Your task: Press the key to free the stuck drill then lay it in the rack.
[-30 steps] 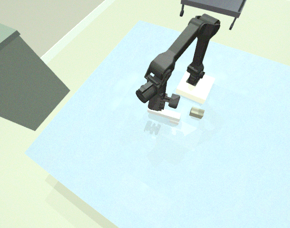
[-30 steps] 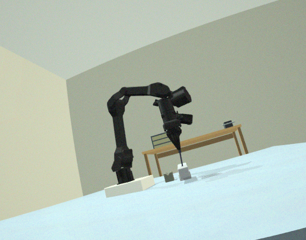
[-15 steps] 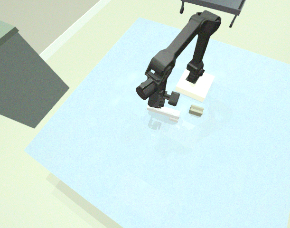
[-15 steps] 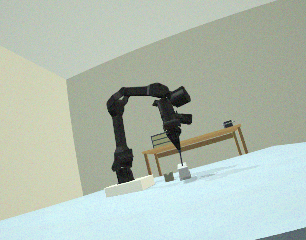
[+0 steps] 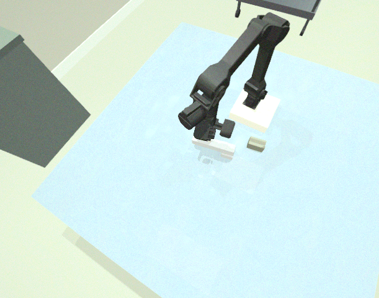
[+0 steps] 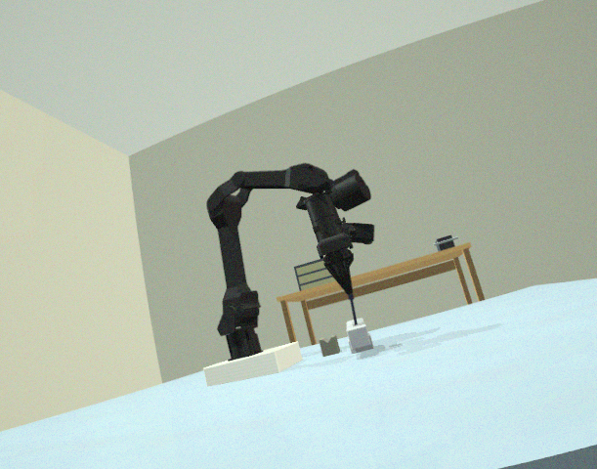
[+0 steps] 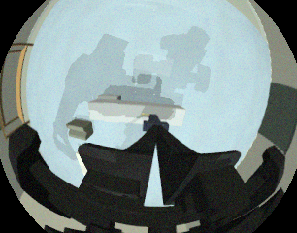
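No text, label, brand, number or sign can be read in any of the three views.

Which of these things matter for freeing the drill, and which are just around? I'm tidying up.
For the job:
- gripper
- white block
- dark upright rod
- notched block, probably the rack

Just around:
- wooden table
- dark device on it
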Robot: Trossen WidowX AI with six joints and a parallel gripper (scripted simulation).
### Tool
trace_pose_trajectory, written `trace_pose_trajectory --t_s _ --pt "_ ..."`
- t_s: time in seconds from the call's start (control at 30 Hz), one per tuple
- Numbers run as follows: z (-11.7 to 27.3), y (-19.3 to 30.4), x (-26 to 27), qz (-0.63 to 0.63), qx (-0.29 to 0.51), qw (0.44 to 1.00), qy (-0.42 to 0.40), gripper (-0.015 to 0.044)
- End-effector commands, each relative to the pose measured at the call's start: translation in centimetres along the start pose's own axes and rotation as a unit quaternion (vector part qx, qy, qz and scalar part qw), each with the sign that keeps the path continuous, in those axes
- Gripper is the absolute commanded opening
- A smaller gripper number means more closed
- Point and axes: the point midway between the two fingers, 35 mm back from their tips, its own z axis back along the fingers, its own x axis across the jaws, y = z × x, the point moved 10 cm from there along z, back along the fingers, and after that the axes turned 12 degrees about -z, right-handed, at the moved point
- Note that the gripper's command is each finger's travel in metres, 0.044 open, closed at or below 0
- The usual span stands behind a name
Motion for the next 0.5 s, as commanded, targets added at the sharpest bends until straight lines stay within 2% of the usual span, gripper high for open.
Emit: trace_pose_trajectory --t_s 0.0,0.47 --pt "-1.62 0.29 -0.21 0.0 0.022 1.0 -0.001 0.0" --pt "-2.42 0.38 -0.23 0.0 0.022 1.0 -0.001 0.0"
